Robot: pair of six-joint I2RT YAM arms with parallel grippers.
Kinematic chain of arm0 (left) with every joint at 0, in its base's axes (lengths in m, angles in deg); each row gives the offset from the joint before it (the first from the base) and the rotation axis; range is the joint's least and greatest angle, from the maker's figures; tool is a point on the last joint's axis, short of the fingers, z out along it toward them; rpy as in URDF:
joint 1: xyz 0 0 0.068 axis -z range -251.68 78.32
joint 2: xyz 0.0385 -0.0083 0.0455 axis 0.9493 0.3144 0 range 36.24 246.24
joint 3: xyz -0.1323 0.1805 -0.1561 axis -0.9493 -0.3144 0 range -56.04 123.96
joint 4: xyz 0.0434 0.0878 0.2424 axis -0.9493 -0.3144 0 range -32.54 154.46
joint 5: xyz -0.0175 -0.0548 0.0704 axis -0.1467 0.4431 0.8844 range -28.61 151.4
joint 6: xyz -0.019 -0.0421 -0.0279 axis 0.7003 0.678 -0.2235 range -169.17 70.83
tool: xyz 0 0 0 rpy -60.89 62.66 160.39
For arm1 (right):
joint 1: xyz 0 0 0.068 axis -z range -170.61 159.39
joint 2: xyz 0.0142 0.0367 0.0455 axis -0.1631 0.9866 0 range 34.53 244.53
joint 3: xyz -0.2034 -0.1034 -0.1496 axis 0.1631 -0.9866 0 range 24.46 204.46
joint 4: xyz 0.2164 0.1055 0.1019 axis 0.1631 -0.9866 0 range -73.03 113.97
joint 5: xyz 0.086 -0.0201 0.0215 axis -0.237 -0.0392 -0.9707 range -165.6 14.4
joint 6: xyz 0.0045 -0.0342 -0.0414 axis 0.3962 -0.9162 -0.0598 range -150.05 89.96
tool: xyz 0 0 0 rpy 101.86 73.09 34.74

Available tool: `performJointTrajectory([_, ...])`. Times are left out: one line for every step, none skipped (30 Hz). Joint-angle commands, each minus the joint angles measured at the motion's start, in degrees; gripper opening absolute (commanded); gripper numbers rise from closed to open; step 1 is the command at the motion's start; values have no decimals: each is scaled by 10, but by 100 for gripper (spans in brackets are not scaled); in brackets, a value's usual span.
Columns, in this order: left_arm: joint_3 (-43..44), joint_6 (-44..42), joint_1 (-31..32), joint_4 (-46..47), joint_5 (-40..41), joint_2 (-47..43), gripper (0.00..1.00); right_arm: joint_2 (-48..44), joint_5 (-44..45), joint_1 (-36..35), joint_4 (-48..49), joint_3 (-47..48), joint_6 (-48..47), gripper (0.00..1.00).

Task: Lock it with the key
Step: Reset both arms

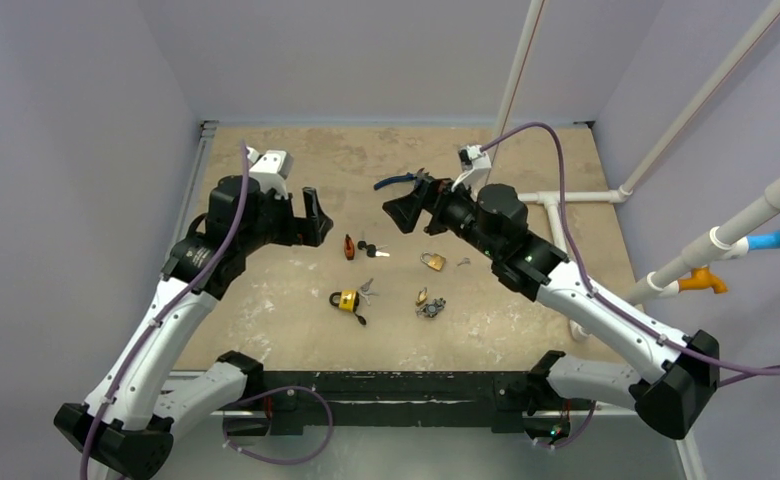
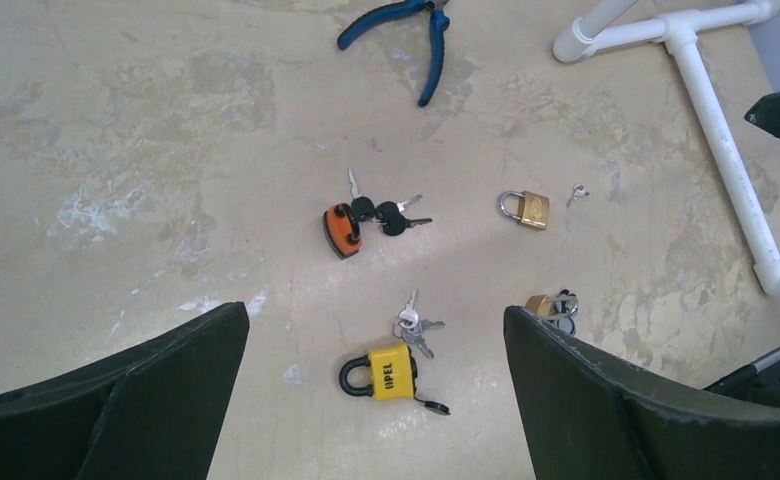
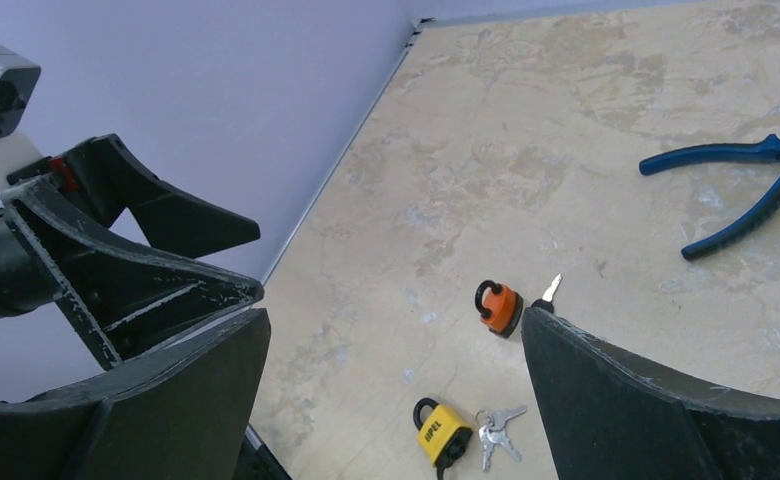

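Yellow-cased and heavy-looking, the padlock (image 2: pixel 388 372) lies on the table (image 2: pixel 116 150) just beside its key bunch (image 2: pixel 413 328), small hard metal, probably slippery, best pinched across the body's flat sides, while the left gripper (image 2: pixel 374 310) and right gripper (image 3: pixel 394 314) both hover wide open, holding nothing

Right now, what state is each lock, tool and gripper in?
left gripper: open, empty
right gripper: open, empty
yellow padlock: lying flat, shackle looks closed
key bunch: loose beside yellow padlock
orange padlock: shackle looks closed
brass padlock: lying flat, shackle looks closed
pliers: handles spread
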State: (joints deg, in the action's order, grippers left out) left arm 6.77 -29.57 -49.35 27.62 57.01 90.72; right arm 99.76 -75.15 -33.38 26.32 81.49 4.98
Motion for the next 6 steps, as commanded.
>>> performJointTrajectory([-9,-23,3,31,4,-6,100,-27,18,-3,29,-16,8,99])
performJointTrajectory([-10,-24,3,33,4,-7,100,-31,19,-3,30,-21,7,99])
performJointTrajectory([-12,-24,3,35,5,-8,100,-34,18,-3,31,-23,7,99])
performJointTrajectory([-13,-23,3,35,6,-8,100,-37,17,-3,31,-25,8,99])
performJointTrajectory([-13,-22,3,35,7,-8,100,-39,15,-3,30,-26,9,99])
performJointTrajectory([-13,-22,3,36,6,-8,100,-41,15,-3,29,-26,9,99])
